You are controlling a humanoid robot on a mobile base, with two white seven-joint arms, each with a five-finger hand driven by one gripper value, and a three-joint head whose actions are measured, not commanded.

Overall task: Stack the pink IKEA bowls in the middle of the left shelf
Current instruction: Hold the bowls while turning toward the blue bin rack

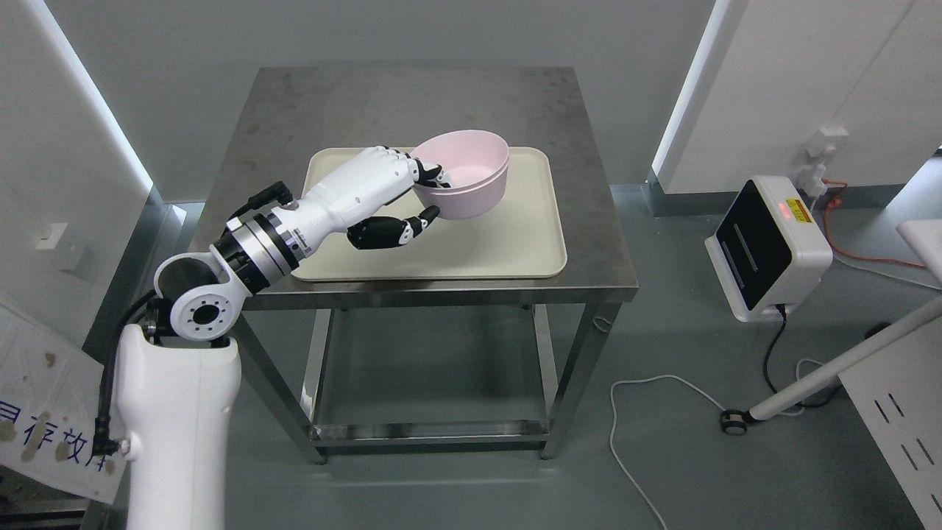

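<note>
Pink and smooth, the round bowl (pixel 465 173) was held above a matte cream tray (pixel 508 243), a rounded rectangle on the brushed steel table (pixel 412 96). It was tilted, mouth facing up and to the left. The glossy white left hand (pixel 390 199) gripped its near-left rim, black fingertips (pixel 434 175) inside, thumb outside.
</note>
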